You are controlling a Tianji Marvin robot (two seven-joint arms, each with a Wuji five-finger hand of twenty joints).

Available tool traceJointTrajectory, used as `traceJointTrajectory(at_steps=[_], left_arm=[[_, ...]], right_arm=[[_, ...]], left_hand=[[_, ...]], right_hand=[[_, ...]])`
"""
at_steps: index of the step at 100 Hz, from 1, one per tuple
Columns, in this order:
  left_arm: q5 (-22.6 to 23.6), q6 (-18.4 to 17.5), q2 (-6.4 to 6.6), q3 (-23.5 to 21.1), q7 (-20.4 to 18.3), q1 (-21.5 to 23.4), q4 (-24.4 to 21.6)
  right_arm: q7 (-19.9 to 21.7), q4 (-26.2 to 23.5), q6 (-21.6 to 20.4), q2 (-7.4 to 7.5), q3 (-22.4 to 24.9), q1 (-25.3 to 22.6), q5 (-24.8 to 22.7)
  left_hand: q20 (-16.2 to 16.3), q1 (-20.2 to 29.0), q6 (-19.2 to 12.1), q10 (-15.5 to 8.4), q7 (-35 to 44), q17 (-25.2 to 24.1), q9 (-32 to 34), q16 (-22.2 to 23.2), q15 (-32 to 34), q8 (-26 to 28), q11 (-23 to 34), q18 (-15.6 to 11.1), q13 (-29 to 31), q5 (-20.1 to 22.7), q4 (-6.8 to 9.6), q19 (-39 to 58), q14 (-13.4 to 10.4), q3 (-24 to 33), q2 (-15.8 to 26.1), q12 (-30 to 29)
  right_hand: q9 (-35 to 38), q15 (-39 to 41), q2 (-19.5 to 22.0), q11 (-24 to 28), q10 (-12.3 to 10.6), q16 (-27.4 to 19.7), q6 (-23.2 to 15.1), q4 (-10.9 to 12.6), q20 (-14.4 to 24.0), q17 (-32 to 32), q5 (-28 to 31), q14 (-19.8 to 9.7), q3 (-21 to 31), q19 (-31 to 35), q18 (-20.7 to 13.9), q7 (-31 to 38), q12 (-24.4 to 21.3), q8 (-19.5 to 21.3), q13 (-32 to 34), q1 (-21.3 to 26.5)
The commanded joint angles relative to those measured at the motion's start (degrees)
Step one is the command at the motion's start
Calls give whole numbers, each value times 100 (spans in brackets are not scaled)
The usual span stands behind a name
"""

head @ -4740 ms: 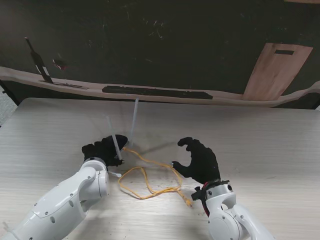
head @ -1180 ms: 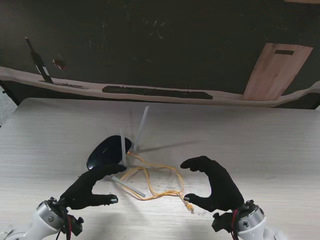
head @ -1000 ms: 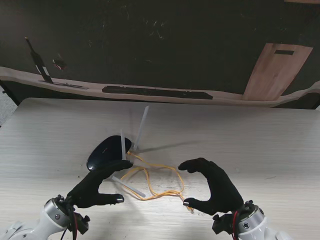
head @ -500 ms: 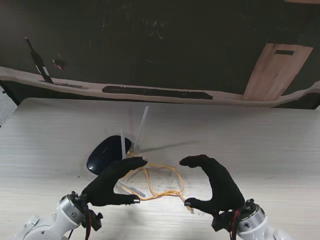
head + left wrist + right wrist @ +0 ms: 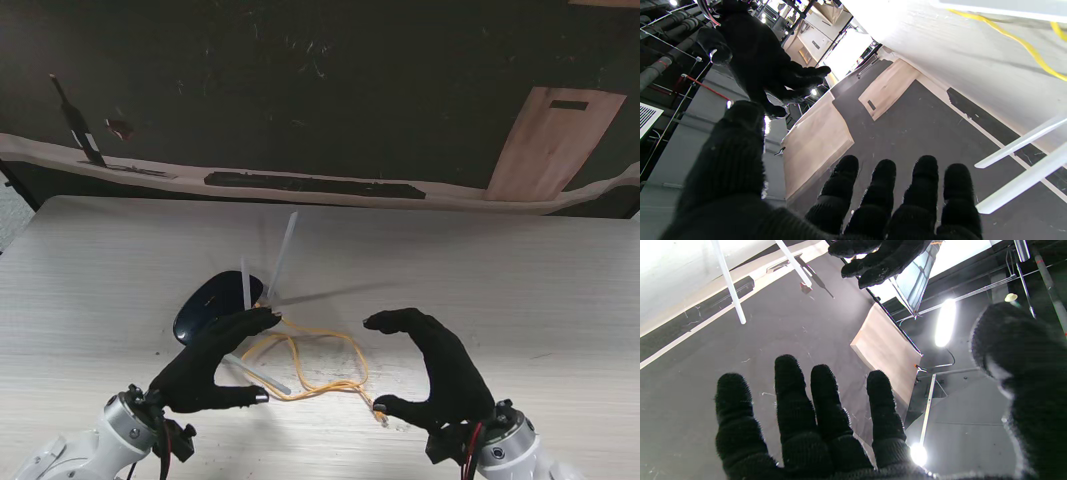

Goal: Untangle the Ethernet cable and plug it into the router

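The black oval router (image 5: 205, 303) lies on the table with two white antennas (image 5: 284, 247) standing up and one lying flat (image 5: 262, 378). The yellow Ethernet cable (image 5: 318, 384) runs from the router's side in loose loops, and its plug end (image 5: 379, 408) rests by my right thumb. My left hand (image 5: 210, 362) hovers open over the router's near edge. My right hand (image 5: 440, 372) hovers open just right of the loops. Neither holds anything. The left wrist view shows cable (image 5: 1017, 39), antennas (image 5: 1020, 141) and my right hand (image 5: 763, 63).
The pale wooden table's far edge (image 5: 330, 205) borders a dark upright wall. A black strip (image 5: 315, 184) and a wooden board (image 5: 552, 140) show on that wall. The right wrist view shows antennas (image 5: 728, 281) and my left hand (image 5: 880, 256).
Since 4.7 s ago both hands drew back toward me, uncovering the router. In the last half second the left hand slid slightly left; the right hand barely moved.
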Motion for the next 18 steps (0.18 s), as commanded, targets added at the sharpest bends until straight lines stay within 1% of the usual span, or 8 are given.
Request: traceJointTrajectory(at_steps=[1,18], left_arm=[[-5,-7,-23,-16,-33,54,-22],[15,-6,-36,-37,16,74,-22]], right_arm=[[45,-68,-37,-22,5,-59,2],[31,-73,-17,-23,-6,-56,4]], left_hand=[[-65,-193,-151,-133,-82,-118,-163,-68,-81,-52,-73,-154,-138,-130,2,-159,-207,147,-25,-88],[-61,-215,-152,-127,-86,-113,-171,-68,-85,-55,-78,-153,-141,-126,-5,-173,-194,205,-20,-91]], right_hand=[[-42,37,63,-2,-186,-29,-56,-158,87,22,-142,-176,82,-166,-91,1,-31,-74,55,-197],[-34,32,104,-5,-185,-37,-54,-152,107,25,-138,-180,53,-175,-85,-8,-34,-76,34,-195]])
